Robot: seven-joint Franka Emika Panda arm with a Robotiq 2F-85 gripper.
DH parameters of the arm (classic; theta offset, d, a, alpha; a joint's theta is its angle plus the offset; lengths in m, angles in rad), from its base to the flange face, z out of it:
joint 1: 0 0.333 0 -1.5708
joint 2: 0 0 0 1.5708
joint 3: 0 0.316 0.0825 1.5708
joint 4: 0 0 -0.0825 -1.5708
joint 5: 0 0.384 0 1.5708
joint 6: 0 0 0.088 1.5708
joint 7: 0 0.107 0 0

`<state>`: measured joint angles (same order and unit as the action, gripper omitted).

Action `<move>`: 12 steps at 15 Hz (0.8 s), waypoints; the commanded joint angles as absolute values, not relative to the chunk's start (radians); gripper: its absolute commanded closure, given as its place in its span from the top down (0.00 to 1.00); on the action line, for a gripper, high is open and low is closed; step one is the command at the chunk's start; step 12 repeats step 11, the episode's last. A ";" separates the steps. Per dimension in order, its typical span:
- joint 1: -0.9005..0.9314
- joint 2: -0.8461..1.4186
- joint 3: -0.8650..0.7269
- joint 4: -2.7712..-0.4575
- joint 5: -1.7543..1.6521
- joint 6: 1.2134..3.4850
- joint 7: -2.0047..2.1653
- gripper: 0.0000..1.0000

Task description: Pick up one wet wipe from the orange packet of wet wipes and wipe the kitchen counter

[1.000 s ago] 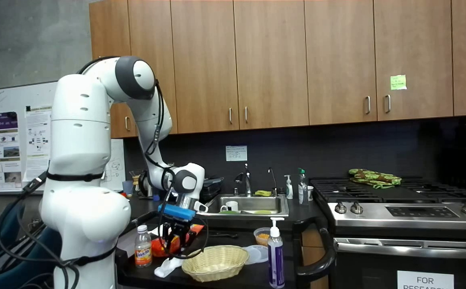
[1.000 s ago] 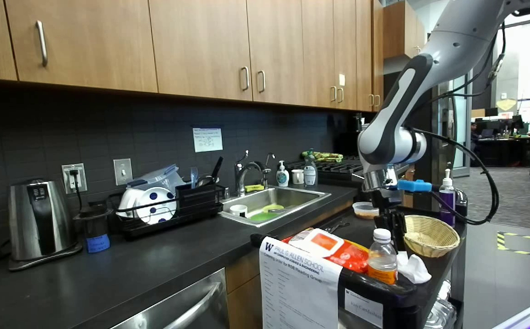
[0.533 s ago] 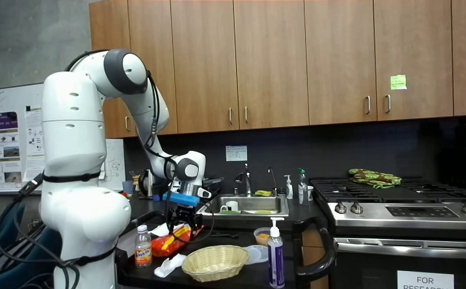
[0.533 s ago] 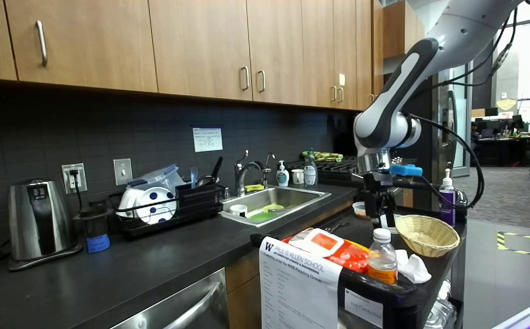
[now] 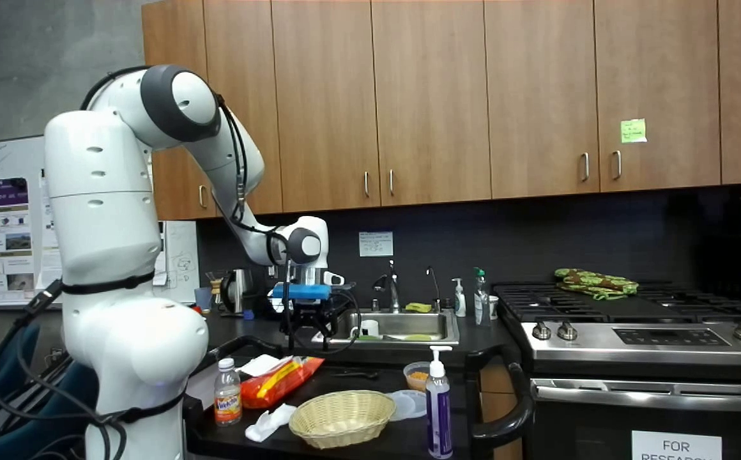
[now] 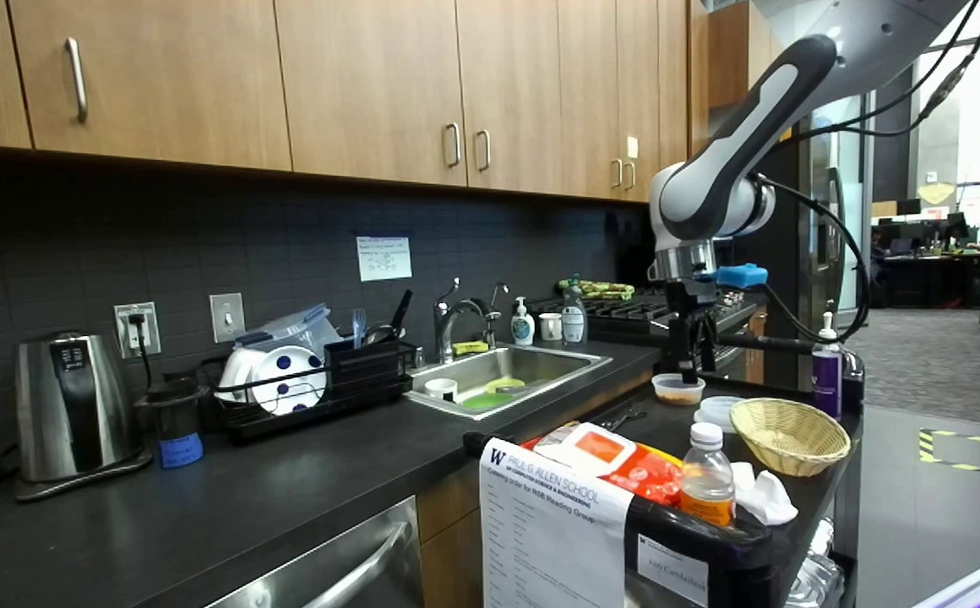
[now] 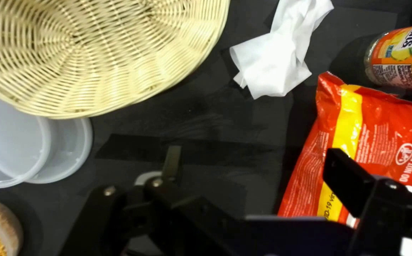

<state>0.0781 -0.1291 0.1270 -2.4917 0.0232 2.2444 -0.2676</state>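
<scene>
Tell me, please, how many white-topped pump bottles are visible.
2: a pale bottle on the counter by the sink; a purple bottle on the cart near the basket. Others may be hidden.

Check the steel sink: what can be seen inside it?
In an exterior view, the steel sink holds a white mug, a green item and a yellowish item, the latter two too unclear to name. The near rim hides part of the bottom and anything there.

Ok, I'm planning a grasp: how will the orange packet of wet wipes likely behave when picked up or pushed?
The orange packet of wet wipes will probably flex, as its plastic end looks creased. Its film may be slippery, given the glossy highlights. Lying wide and low, it seems unlikely to roll.
</scene>
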 commanded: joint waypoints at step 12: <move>0.093 -0.245 0.081 -2.442 0.011 2.104 -0.263 1.00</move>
